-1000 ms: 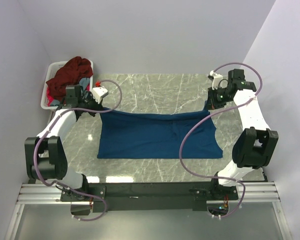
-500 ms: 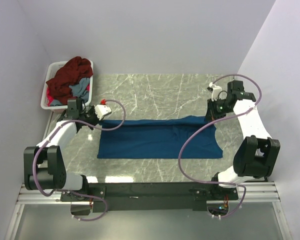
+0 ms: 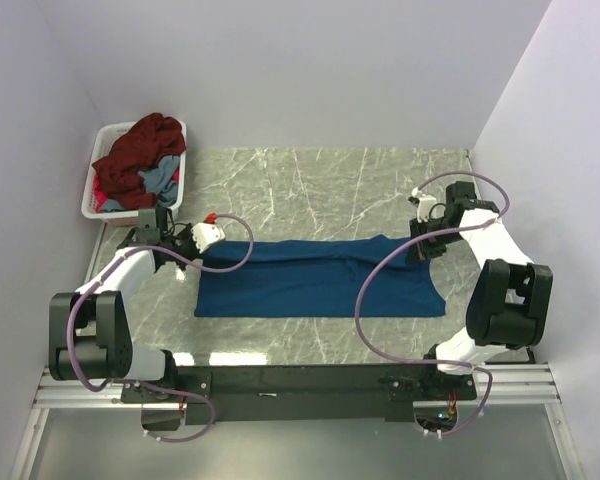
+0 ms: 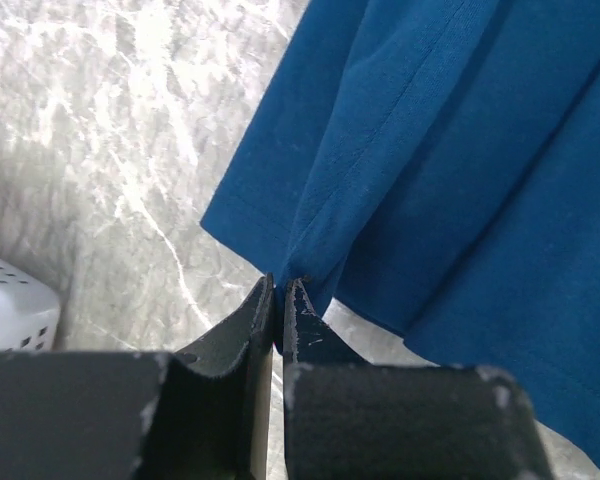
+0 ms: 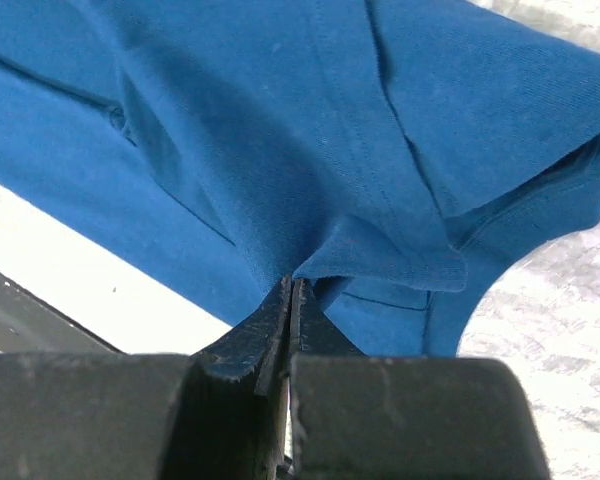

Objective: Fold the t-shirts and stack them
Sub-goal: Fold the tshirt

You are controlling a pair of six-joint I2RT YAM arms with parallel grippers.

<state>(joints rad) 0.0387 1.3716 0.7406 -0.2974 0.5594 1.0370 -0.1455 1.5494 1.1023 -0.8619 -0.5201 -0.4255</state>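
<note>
A deep blue t-shirt (image 3: pixel 320 280) lies across the middle of the marble table, its far edge lifted between my two grippers. My left gripper (image 3: pixel 206 247) is shut on the shirt's far left corner; in the left wrist view the cloth (image 4: pixel 450 150) hangs from the closed tips (image 4: pixel 280 290). My right gripper (image 3: pixel 416 247) is shut on the far right corner; in the right wrist view the blue cloth (image 5: pixel 280 130) is pinched at the tips (image 5: pixel 291 290). A dark maroon shirt (image 3: pixel 138 150) and a grey-blue one (image 3: pixel 158 176) are heaped in the basket.
A white plastic basket (image 3: pixel 98 142) stands at the table's far left corner; its perforated wall also shows in the left wrist view (image 4: pixel 10 310). Grey walls close in on the left, back and right. Bare marble (image 3: pixel 320 185) lies beyond the blue shirt.
Both grippers have moved toward the near edge and lower, carrying the blue shirt's far edge over its near part. The visible cloth has become a narrower band.
</note>
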